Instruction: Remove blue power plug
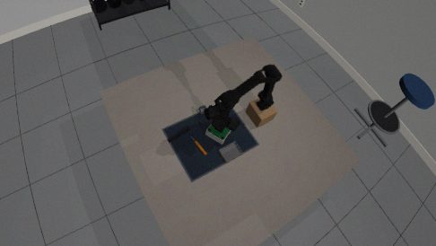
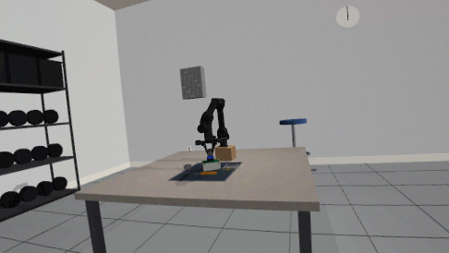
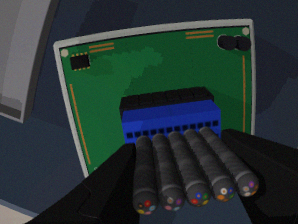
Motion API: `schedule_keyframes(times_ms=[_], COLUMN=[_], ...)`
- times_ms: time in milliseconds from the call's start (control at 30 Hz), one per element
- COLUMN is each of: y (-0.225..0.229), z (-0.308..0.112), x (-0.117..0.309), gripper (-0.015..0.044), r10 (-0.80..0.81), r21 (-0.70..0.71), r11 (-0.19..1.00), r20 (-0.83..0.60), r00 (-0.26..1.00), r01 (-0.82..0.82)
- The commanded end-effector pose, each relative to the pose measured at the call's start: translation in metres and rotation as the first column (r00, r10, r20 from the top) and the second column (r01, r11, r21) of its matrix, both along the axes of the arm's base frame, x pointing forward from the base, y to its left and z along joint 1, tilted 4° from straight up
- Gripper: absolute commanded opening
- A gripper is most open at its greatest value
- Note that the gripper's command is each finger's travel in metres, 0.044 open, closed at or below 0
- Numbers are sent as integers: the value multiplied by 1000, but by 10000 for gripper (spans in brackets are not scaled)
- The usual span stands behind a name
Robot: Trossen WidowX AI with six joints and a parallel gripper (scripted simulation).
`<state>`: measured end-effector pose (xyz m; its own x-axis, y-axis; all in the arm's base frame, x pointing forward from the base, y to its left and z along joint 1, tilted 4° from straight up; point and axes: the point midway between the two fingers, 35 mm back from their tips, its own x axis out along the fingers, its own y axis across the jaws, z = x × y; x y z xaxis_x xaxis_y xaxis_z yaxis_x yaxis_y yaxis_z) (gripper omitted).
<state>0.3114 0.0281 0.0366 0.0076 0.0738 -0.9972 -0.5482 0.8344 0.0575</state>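
The blue power plug (image 3: pixel 171 116) (image 2: pixel 211 158) sits at the black socket (image 3: pixel 165 97) on the green circuit board (image 3: pixel 100 107) (image 1: pixel 219 132). Several thick dark cables come out of its near side in the wrist view. How deep the plug is seated cannot be told. My gripper (image 3: pixel 178 147) (image 2: pixel 211 155) is shut on the plug, with one black finger at each end of it. In the top view the arm hides the plug and the fingertips. The grey tray (image 1: pixel 231 152) (image 3: pixel 39 60) stands beside the board and looks empty.
An orange-handled screwdriver (image 1: pixel 200 148) (image 2: pixel 208 173) lies on the dark blue mat (image 1: pixel 193 170) on the board's other side from the arm base. The arm stands on a wooden block (image 1: pixel 261 113) (image 2: pixel 225 152). A small grey object (image 2: pixel 187 166) is near the mat's edge.
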Motion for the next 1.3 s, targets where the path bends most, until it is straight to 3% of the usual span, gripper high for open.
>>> schedule_keyframes(times_ms=[0,100,533,800,1100,1267], y=[0,0,0,6,-9,-10], z=[0,0,8,16,16,17], x=[0,0,0,-4,5,5], gripper=[66,0,0,0,0,0], r10=[-3,-3,-3,-6,6,6], r21=[2,2,0,-72,100,100], r11=[1000,1000,1000,997,995,995], r20=[-1,-1,0,47,-65,-65], r00=[1000,1000,1000,999,998,998], r01=[3,3,3,9,1,1])
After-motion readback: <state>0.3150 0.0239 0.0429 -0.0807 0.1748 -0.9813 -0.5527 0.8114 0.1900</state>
